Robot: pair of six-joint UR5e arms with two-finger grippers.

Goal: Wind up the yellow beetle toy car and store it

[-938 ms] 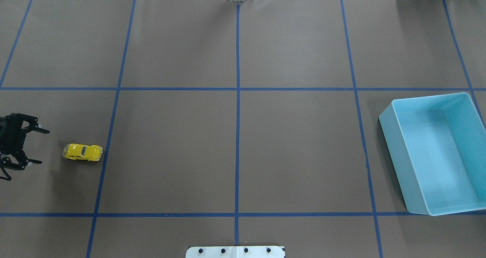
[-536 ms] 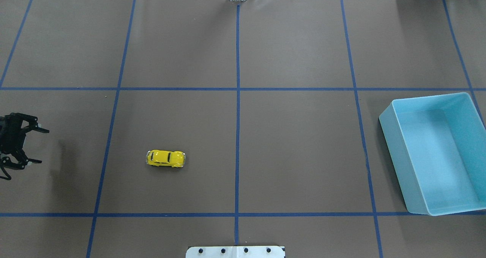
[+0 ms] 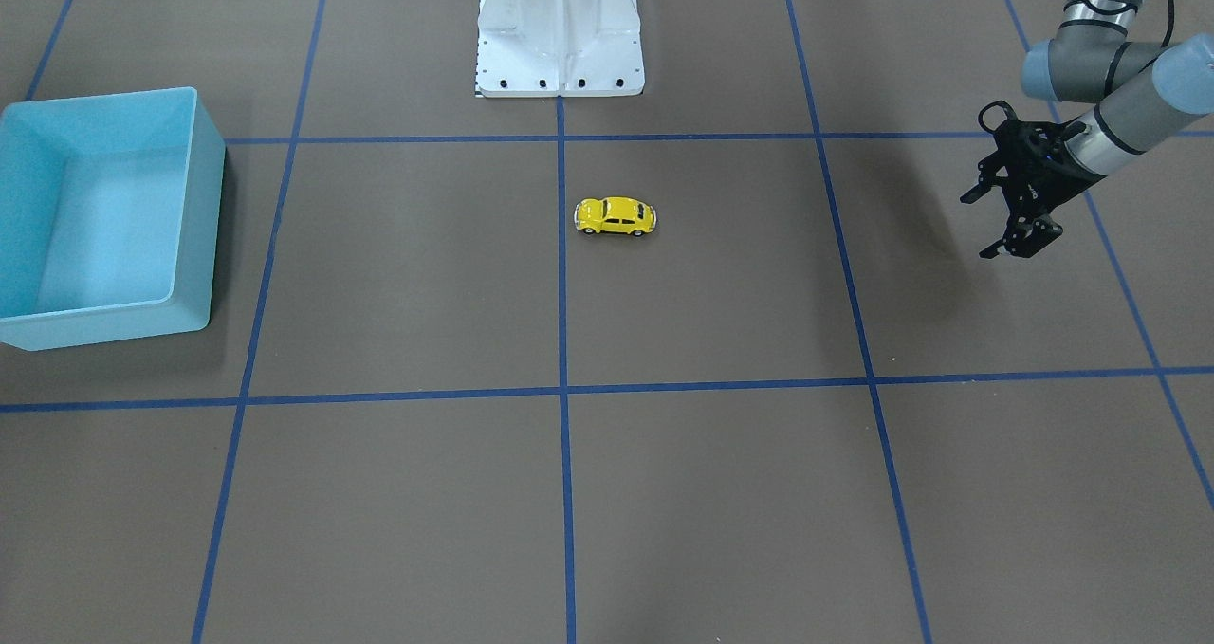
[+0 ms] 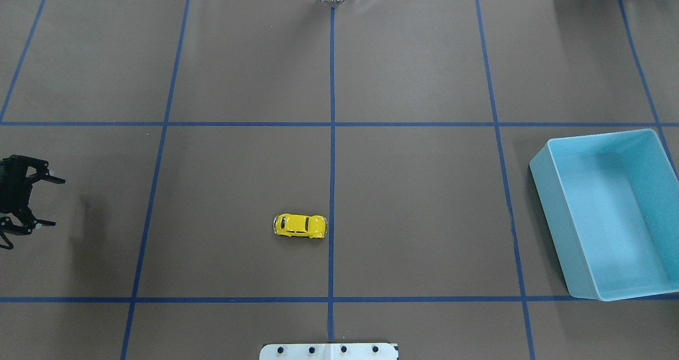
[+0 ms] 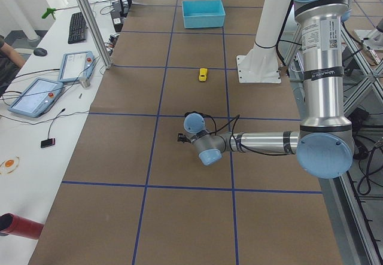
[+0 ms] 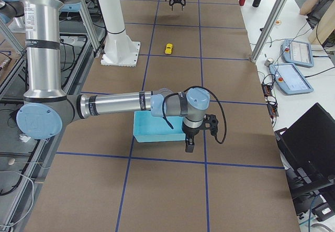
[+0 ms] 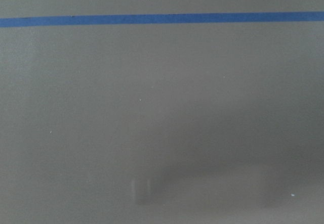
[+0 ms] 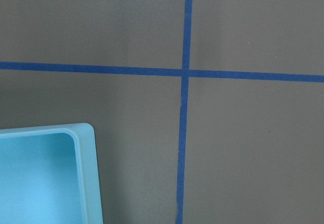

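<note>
Rolled rightward since the earlier overhead frame, the glossy yellow beetle toy car (image 4: 299, 226) is seen lower centre, long axis left-right, well apart from the left gripper (image 4: 55, 202), fingers released, at left edge. In the right-side view the right gripper (image 6: 194, 137) is seen beside the light blue bin (image 6: 152, 130); its finger state cannot be told.

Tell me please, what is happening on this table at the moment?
Nothing is held right now. The yellow beetle toy car stands free near the middle of the table. Within the last second it has rolled there on its own, away from the left gripper, which is open and empty above the table. The light blue bin on the other side has nothing in it. The right gripper hangs near the bin, and I cannot tell whether it is open or shut.
</note>
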